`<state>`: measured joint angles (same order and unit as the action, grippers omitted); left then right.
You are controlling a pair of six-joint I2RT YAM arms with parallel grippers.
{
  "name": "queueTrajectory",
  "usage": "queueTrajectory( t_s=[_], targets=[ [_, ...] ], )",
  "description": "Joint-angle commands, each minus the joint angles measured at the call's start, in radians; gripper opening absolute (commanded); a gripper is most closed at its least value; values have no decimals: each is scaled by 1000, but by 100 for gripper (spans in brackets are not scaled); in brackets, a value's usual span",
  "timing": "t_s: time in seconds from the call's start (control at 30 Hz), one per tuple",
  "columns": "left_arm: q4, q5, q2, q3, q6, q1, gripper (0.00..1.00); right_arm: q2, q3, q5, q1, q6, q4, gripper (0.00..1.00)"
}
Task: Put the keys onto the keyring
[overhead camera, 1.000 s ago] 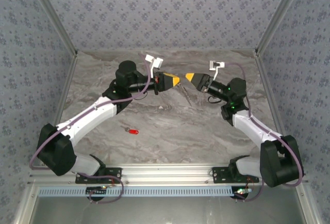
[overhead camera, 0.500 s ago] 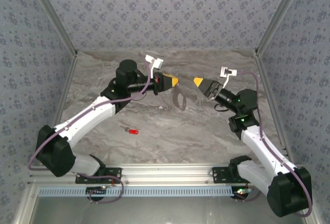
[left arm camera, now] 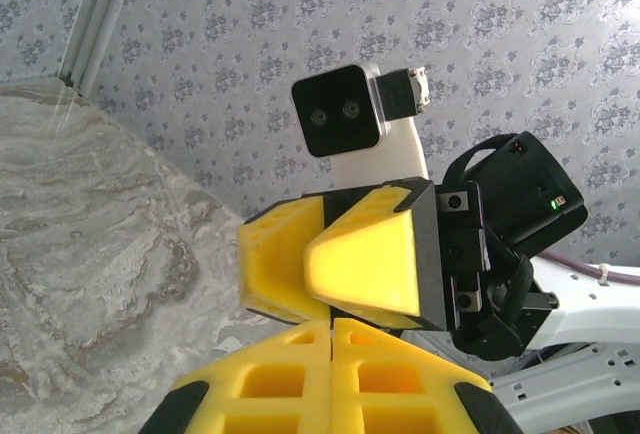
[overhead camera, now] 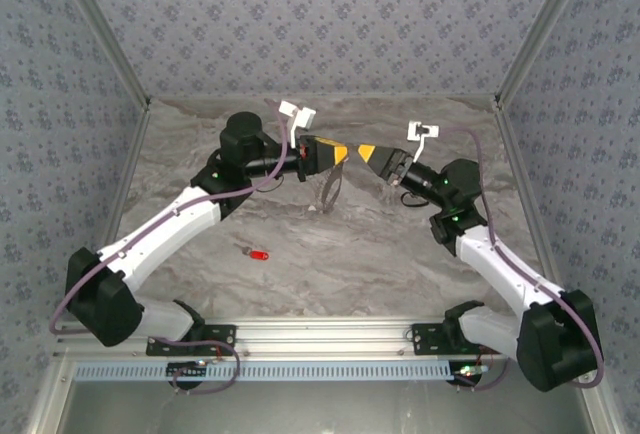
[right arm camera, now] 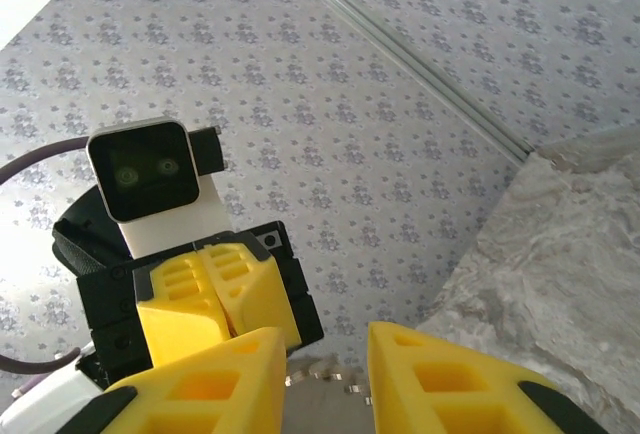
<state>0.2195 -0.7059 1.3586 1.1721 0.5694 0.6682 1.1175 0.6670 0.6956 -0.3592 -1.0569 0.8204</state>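
Grippers tip to tip above the table (overhead camera: pixel 400 254), key left behind.
Top view: left gripper (overhead camera: pixel 342 155) clamped on the hanging keyring (overhead camera: pixel 330 190) (very thin here); red key (overhead camera: pixel 258 254) lies well apart. Left wrist: its fingers are pressed together. Right wrist: right gripper (right arm camera: pixel 327 349) fingers apart, and the keyring seems just behind the gap.

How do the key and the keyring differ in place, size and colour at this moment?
The key lies on the table; the keyring hangs from the left claw. The key has a red head; the keyring is grey. The key is smaller than the keyring. Both are thin.
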Motion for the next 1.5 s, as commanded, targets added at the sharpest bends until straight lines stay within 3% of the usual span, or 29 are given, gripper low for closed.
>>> queueTrajectory(
  t_s=[0.0, 0.97, 1.33, 1.47],
  targets=[
    [35, 9, -35, 40, 7, 11, 0, 24, 40, 17, -21, -10, 91, 30],
    [38, 49, -27, 46, -13, 16, 0, 50, 8, 81, -44, -113, 230, 25],
    [40, 46, -34, 47, -15, 16, 0, 70, 3, 87, -58, -136, 250, 28],
    [39, 46, -37, 46, -14, 16, 0, 70, 2, 85, -58, -137, 253, 20]
  ],
)
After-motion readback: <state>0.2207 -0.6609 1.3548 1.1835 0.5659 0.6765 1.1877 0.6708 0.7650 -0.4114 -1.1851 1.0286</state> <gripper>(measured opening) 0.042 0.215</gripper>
